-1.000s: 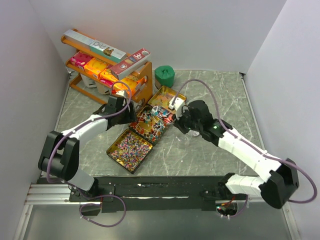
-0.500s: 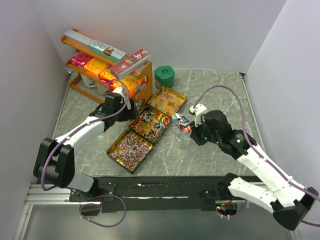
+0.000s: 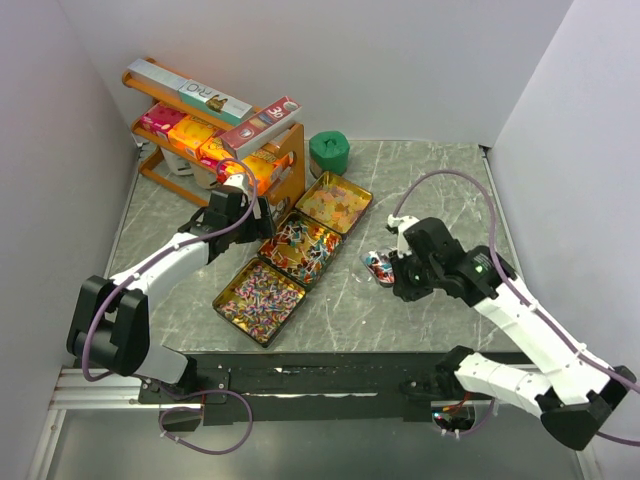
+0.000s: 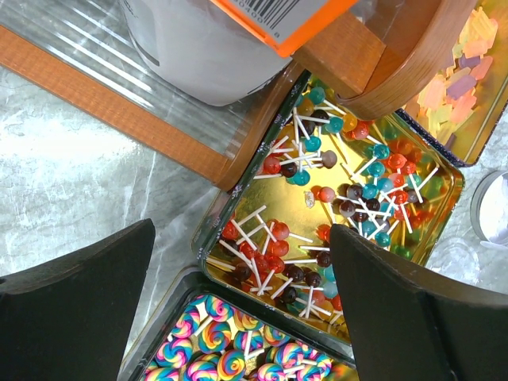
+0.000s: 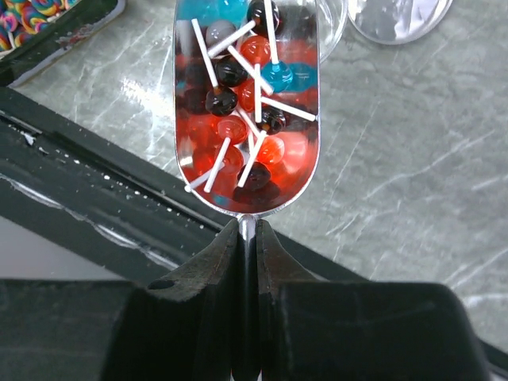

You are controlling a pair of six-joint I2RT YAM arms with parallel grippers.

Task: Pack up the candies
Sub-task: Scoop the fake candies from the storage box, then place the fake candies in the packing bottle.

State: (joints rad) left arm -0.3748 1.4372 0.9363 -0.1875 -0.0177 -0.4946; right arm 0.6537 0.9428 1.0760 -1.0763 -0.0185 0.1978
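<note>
The right pincer (image 5: 248, 232) is clamped almost closed on the thin handle of a shiny metal scoop (image 5: 298, 151). The scoop is heaped with candies (image 5: 238, 127): red, blue and dark balls on white sticks. In the top view it sits right of centre, with the scoop over bare worktop (image 3: 440, 190) just right of the tins. A second ago this pincer was up against the top tin (image 3: 350, 185). Half a second ago the loaded scoop was higher in the frame and nearer the tins.

The left pincer (image 4: 242, 274) gapes wide with nothing between its fingers. It hovers over the middle tin (image 4: 252, 186) of stick candies, beside the wooden rack (image 4: 119, 111). A second ago it lay lower, along the tins' left edge; since half a second ago it has not shifted. The lowest tin (image 3: 238, 322) holds swirl-coloured candies.
</note>
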